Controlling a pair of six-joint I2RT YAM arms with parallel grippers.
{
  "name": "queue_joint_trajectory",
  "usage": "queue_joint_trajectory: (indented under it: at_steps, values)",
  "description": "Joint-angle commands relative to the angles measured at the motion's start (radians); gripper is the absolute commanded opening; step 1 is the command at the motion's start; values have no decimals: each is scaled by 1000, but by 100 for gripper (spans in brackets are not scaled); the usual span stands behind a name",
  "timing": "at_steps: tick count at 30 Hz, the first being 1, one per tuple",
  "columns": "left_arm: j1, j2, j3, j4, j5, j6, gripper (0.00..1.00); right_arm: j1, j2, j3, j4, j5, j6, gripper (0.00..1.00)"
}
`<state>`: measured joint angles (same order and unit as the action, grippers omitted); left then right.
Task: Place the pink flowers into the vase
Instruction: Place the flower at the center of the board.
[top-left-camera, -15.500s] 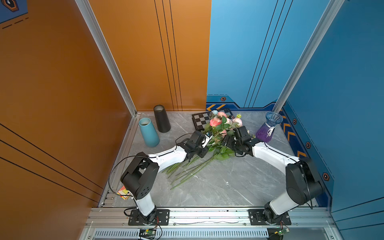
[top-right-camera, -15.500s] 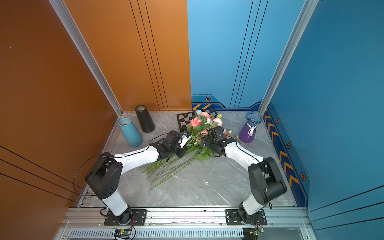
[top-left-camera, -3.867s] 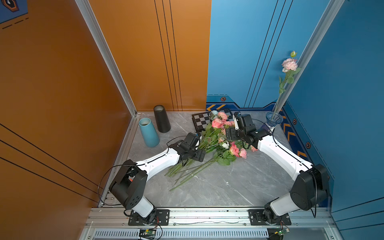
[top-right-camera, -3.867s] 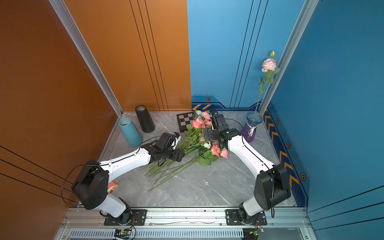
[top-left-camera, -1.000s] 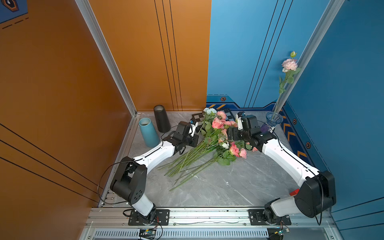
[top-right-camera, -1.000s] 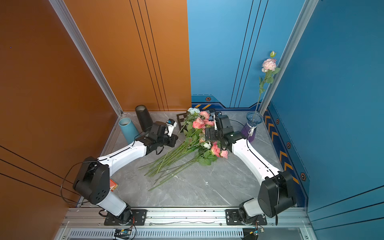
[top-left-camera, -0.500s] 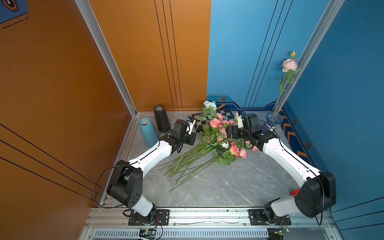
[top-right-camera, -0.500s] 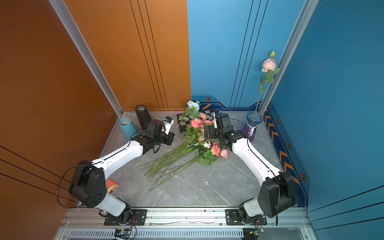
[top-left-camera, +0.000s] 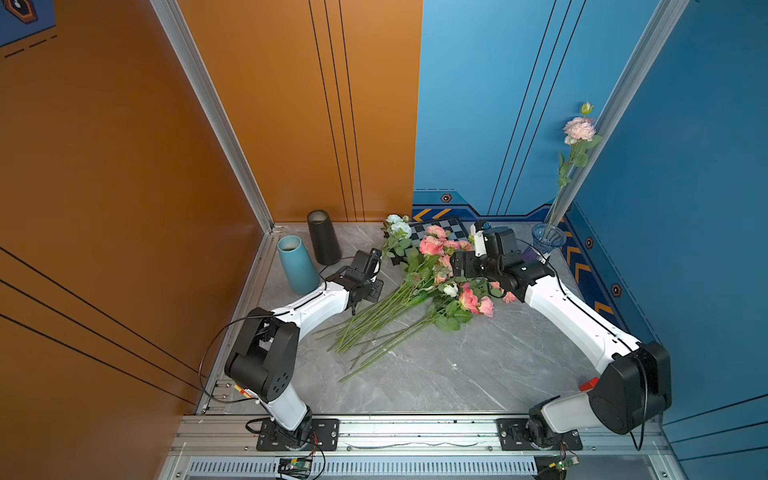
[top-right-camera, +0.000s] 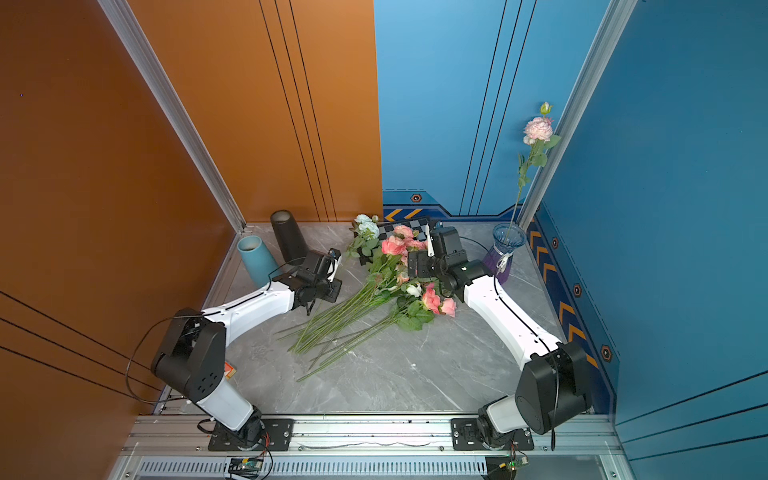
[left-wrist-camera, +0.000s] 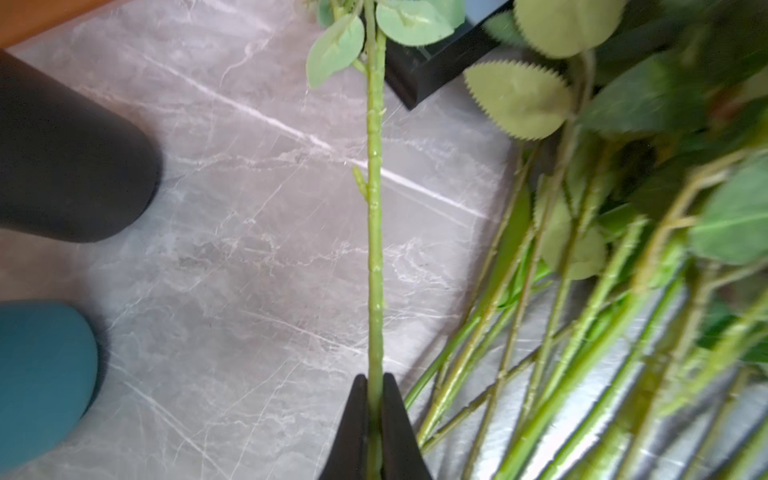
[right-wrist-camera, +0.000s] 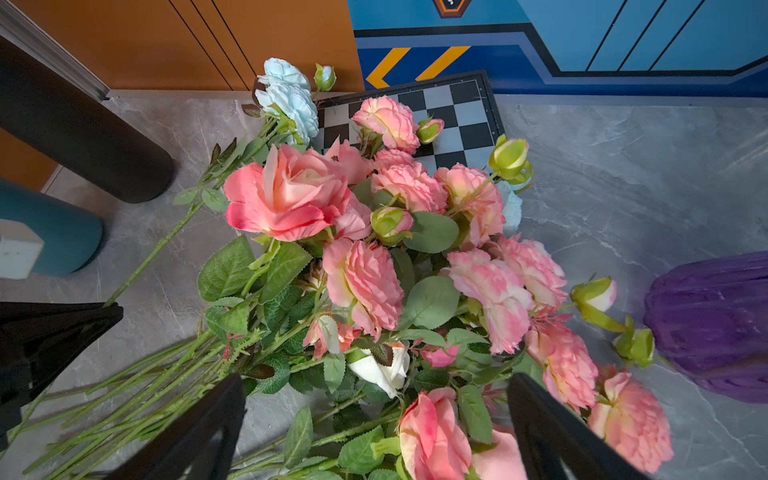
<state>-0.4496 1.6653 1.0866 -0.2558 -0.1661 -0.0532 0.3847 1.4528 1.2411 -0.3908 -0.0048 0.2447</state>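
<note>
Pink flowers (top-left-camera: 432, 246) (top-right-camera: 392, 246) lie in a heap on the marble floor, blooms toward the back, stems fanning toward the front left. My right gripper (right-wrist-camera: 376, 382) (top-left-camera: 459, 266) hovers open over the blooms (right-wrist-camera: 286, 195), holding nothing. My left gripper (left-wrist-camera: 375, 376) (top-left-camera: 372, 286) is shut on one green stem (left-wrist-camera: 374, 216) that runs up to a pale blue flower (top-left-camera: 398, 227) (right-wrist-camera: 286, 97), off to the left of the heap. At the back right stands the blue-and-purple glass vase (top-left-camera: 548, 240) (top-right-camera: 508, 245) (right-wrist-camera: 715, 324), with one pink flower (top-left-camera: 577, 129) upright in it.
A teal cup (top-left-camera: 297, 264) and a black cylinder (top-left-camera: 324, 237) stand at the back left, close to my left gripper. A chessboard (top-left-camera: 446, 227) lies behind the heap. A white rose (right-wrist-camera: 384, 368) sits among the pink blooms. Orange and blue walls close in three sides.
The pale blue flower in my left gripper has swung left, away from the heap. My right gripper has stayed open over the blooms.
</note>
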Motion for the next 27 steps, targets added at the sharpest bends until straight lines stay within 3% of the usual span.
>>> queue_joint_trajectory:
  at_steps: [1, 15, 18, 20, 22, 24, 27]
  values:
    - [12, 34, -7, -41, -50, -30, 0, -12, 7, -3, 15, -18, 12, 100]
    - [21, 42, 32, -89, -12, -74, 30, -18, 11, -7, 19, -20, 18, 100]
    - [16, -20, 32, -89, 13, -72, 42, -23, 6, -10, 18, -20, 18, 100]
    - [14, -66, 29, -89, 31, -61, 68, -25, 5, -11, 18, -20, 20, 100]
    - [14, -109, 30, -89, 64, -52, 81, -27, 6, -9, 20, -20, 19, 100]
    - [14, -143, 29, -86, 131, -44, 90, -30, 8, -8, 18, -21, 21, 100]
    - [4, -194, -8, -15, 291, -24, 94, -33, 8, -6, 19, -23, 22, 100]
